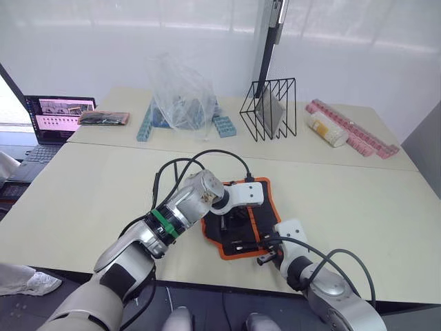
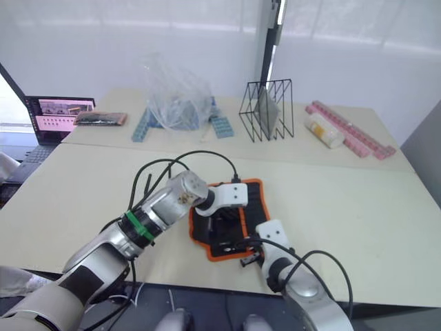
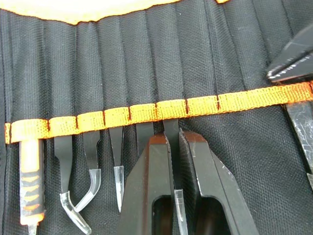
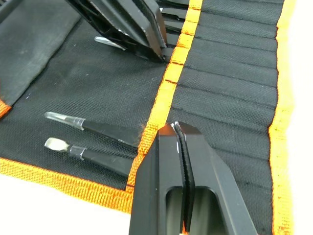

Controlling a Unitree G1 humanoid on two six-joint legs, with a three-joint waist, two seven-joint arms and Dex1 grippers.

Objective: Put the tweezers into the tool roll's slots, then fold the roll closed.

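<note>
The tool roll (image 1: 258,207) lies open on the table's near side, black with orange binding. Over it, my left gripper (image 3: 175,139) is shut on one black tweezer (image 3: 171,128), whose end sits under the orange band (image 3: 205,103) in one of the slots (image 3: 146,63). Several more tweezers (image 3: 116,161) stick out of the neighbouring slots beside an orange-handled tool (image 3: 32,181). My right gripper (image 4: 177,131) is shut with nothing in it, its tips down on the band at the roll's near end. Two tweezers (image 4: 98,128) lie slotted next to it.
A laptop stands beyond the table's left edge. On the far table stand a black-orange packet (image 1: 103,118), a clear plastic bag (image 1: 180,93), blue blocks (image 1: 224,125), a black wire rack (image 1: 270,109), a jar (image 1: 326,129) and pink trays (image 1: 358,134). Black cables (image 1: 207,155) arch over my left arm.
</note>
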